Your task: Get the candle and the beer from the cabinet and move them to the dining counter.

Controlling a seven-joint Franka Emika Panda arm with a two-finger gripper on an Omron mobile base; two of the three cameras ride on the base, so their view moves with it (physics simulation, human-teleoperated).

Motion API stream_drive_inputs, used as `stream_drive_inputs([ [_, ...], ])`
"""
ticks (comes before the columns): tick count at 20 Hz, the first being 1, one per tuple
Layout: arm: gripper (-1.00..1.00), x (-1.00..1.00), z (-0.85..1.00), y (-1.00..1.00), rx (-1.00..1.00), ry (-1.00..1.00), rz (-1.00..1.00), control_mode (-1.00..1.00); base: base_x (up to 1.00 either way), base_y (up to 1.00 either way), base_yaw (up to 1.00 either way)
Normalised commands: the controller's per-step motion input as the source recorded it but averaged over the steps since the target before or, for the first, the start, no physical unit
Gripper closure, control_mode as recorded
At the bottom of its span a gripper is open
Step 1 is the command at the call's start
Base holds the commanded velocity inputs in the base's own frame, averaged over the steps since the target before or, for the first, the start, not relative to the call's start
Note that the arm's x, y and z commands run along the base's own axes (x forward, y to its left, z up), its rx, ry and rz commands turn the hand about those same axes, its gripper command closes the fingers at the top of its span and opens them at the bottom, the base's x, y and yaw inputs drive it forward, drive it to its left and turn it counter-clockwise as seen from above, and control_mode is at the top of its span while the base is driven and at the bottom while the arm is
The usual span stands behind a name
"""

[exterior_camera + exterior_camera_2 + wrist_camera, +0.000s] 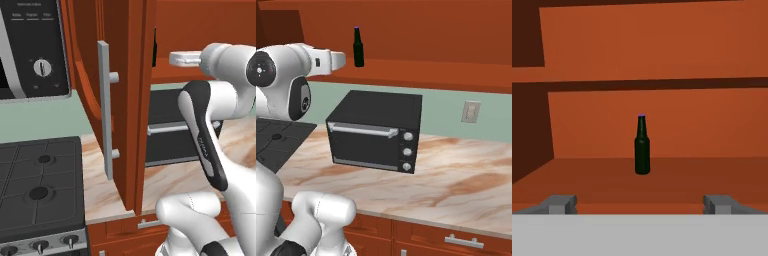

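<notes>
Jaws spread wide, nothing between them; gripper [640,204] aimed level into the open cabinet [662,55]. Beer [642,146] stands dead ahead of the jaws, centred between the 2 fingertips [561,204] but well apart from them, deeper in on the shelf. Long axis upright, so a straight reach forward should bring the fingers to either side of the body.

Cabinet: reddish-brown wood, flat matte panels, 1 door swung out with a long grey bar handle [104,110]. Shelf floor same wood, bare around the bottle.

Toaster oven [376,131]: black box, on the marbled beige counter [466,185] below the shelf.

Beer: slim dark glass, nearly black, long neck, small purple-blue cap. Smooth and narrow, likely slippery and easy to tip.
</notes>
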Motion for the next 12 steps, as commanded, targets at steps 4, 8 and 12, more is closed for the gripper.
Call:
stream_drive_inputs([
  [4,-1.00,0.39,0.00,0.00,0.00,0.00,0.00,-1.00,0.00,0.00,0.00],
  [8,-1.00,0.44,0.00,0.00,0.00,0.00,0.00,-1.00,0.00,0.00,0.00],
  [12,-1.00,0.31,0.00,0.00,0.00,0.00,0.00,-1.00,0.00,0.00,0.00],
])
